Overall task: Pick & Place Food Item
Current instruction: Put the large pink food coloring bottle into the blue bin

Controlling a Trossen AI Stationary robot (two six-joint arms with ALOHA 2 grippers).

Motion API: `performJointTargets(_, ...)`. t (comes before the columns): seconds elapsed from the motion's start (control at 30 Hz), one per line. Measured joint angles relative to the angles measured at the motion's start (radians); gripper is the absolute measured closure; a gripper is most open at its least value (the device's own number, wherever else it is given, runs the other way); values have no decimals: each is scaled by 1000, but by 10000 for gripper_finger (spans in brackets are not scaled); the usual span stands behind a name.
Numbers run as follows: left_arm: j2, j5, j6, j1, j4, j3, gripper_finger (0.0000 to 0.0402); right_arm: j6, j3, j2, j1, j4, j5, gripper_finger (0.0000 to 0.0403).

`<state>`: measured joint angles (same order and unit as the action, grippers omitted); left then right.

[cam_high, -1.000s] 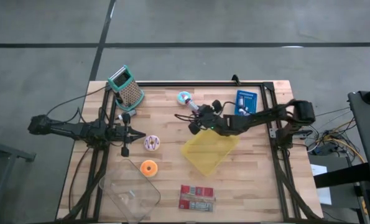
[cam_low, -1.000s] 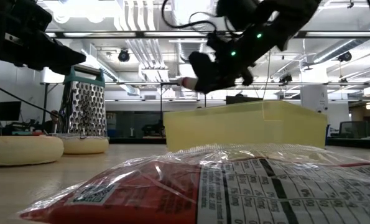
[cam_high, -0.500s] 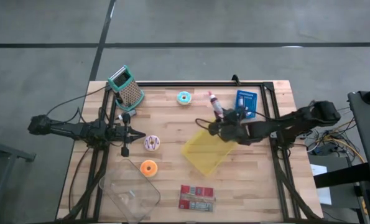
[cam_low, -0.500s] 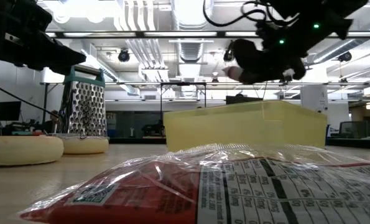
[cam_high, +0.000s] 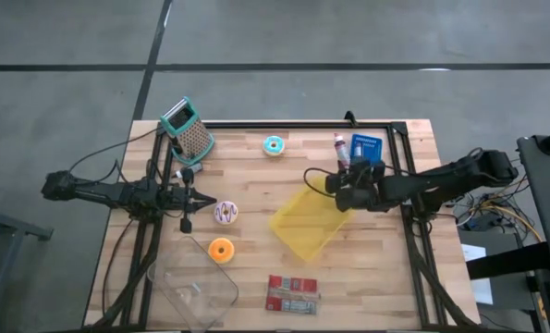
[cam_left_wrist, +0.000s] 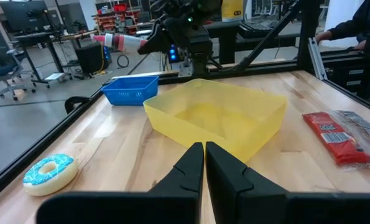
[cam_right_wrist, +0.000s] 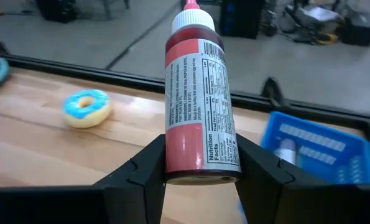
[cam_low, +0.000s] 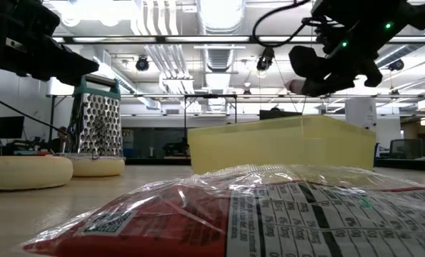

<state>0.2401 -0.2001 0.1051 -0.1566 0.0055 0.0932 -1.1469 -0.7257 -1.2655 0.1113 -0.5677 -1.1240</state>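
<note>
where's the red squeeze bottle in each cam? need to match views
High view: red squeeze bottle in the right gripper, beside the blue basket.
Low view: only its tip shows, above the yellow bin.
Left wrist view: far off, held out sideways, above the blue basket.
Right wrist view: centre, upright between the fingers.
Shared landmark: the yellow bin.

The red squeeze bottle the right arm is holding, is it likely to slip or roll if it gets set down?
The red squeeze bottle looks smooth and round, so on its side it would probably roll. The right claw grips it only near the base, so it might pivot or slip. Upright, its tall narrow shape seems tippy.
</note>
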Motion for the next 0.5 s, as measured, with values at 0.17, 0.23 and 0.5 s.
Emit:
performJointTargets(0.17, 0, 0, 0, 0, 0, 0, 378, -120, -36, 29, -84, -178, 124, 254)
performJointTargets(0.23, 0, 0, 0, 0, 0, 0, 378, -156, -39, 39, -136, -215, 222, 254)
performJointTargets(0.5, 0, 0, 0, 0, 0, 0, 378, -312, -37, 39, -250, -355, 373, 254)
